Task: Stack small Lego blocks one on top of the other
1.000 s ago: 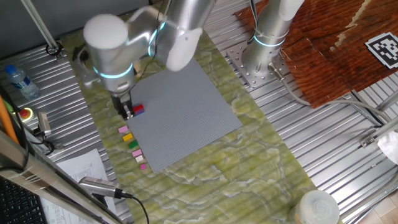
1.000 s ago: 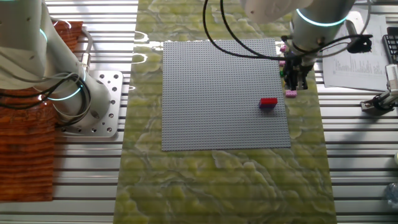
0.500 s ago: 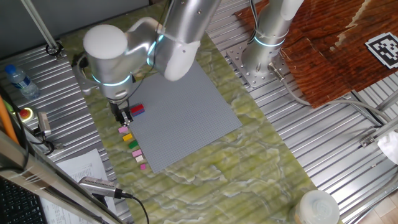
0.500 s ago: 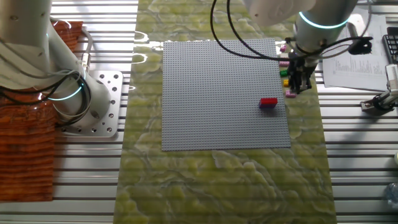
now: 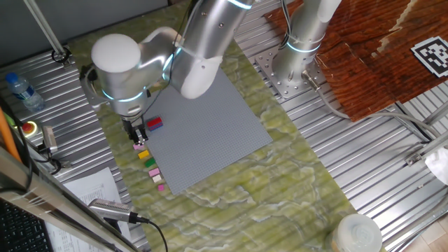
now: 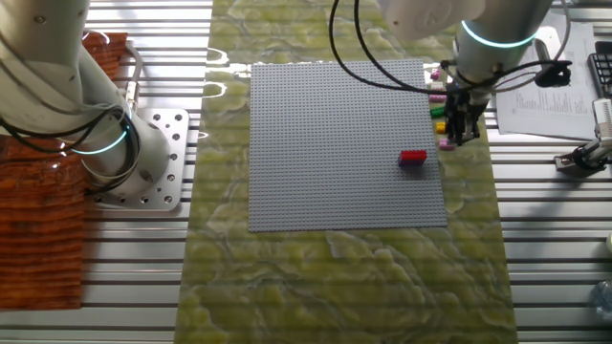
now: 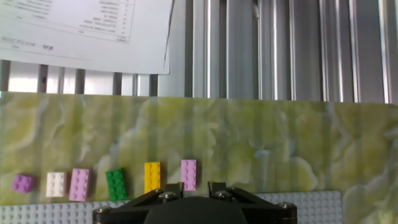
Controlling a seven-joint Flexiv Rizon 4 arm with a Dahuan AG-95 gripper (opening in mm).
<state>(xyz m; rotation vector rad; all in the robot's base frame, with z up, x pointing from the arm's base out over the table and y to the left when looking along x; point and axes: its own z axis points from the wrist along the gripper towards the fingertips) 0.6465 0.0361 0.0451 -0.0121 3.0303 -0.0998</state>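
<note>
Several small Lego bricks lie in a row on the green mat beside the grey baseplate: in the hand view, purple, white, pink, green, yellow and another pink. My gripper is open and empty, just above that last pink brick, which sits in line with the gap between the fingertips. The gripper also shows in both fixed views. A red brick sits on a darker brick on the baseplate near its edge.
A printed sheet of paper lies on the ribbed metal table beyond the mat. My own base stands on the far side of the baseplate. A handheld device and a bottle lie off the mat.
The gripper has moved slightly down and sideways over the end of the row of loose bricks. The bricks have not moved.
</note>
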